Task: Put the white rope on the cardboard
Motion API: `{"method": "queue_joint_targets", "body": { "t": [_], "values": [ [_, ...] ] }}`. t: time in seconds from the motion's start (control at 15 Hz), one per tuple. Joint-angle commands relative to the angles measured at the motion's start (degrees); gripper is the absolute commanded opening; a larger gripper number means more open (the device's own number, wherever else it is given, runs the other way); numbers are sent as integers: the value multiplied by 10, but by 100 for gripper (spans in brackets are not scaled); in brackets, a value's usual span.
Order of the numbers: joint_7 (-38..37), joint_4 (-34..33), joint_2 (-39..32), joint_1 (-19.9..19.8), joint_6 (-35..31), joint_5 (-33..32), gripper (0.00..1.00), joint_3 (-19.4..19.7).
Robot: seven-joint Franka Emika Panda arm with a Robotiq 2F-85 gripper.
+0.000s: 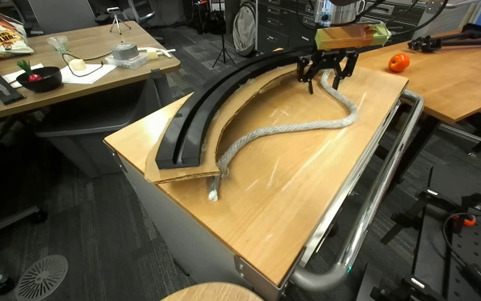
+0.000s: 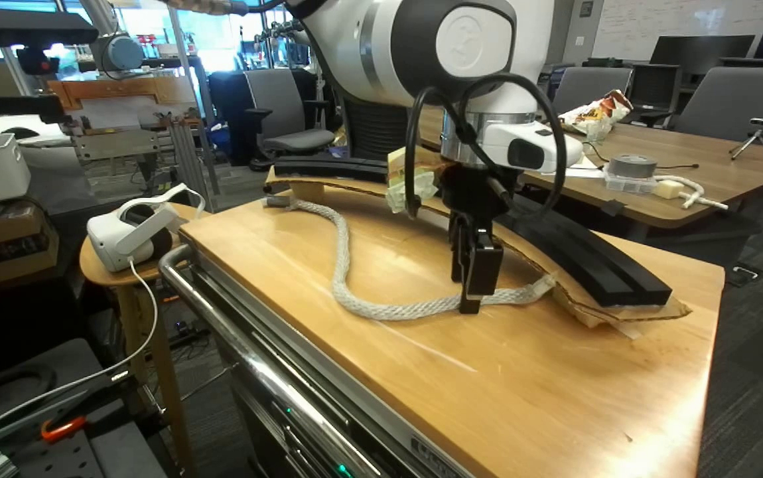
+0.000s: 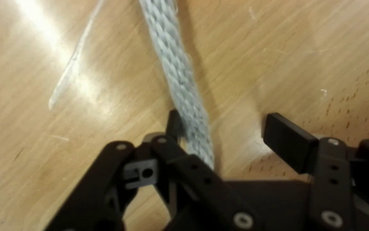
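1. Parted widely at the gripper (image 3: 222,120), with the white rope (image 3: 179,70) between the fingers (image 3: 287,141), but not grasped.
2. As for the white rope, lying bent on the tabletop (image 1: 303,179), right of the cardboard (image 1: 235,103) in an exterior view; at the near corner, impossible to tell whether beside or under.
3. Barely begun, apparently: straddled, but neither lifted nor laid on the cardboard.
4. Remaining: to grip, raise, carry left and lay down.

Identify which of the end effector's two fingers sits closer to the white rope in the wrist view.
The finger on the picture's left: its tip shows beside the white rope, while bare tabletop separates the right-hand finger from it.
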State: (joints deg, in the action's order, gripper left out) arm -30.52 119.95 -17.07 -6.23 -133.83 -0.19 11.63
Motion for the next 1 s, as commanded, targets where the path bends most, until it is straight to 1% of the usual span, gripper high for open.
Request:
{"method": "queue_joint_targets", "body": {
  "t": [0.0, 0.27, 0.33, 0.53, 0.67, 0.93],
  "values": [
    [-11, 21, 5, 3, -37, -3, 36, 11],
    [-10, 45, 27, -2, -47, -7, 6, 22],
    [-6, 52, 35, -4, -51, -5, 0, 24],
    [11, 84, 75, -14, -74, 14, 2, 24],
    [8, 105, 109, -15, -90, 4, 3, 30],
    [17, 133, 207, -31, -96, -9, 3, 36]
  ]
}}
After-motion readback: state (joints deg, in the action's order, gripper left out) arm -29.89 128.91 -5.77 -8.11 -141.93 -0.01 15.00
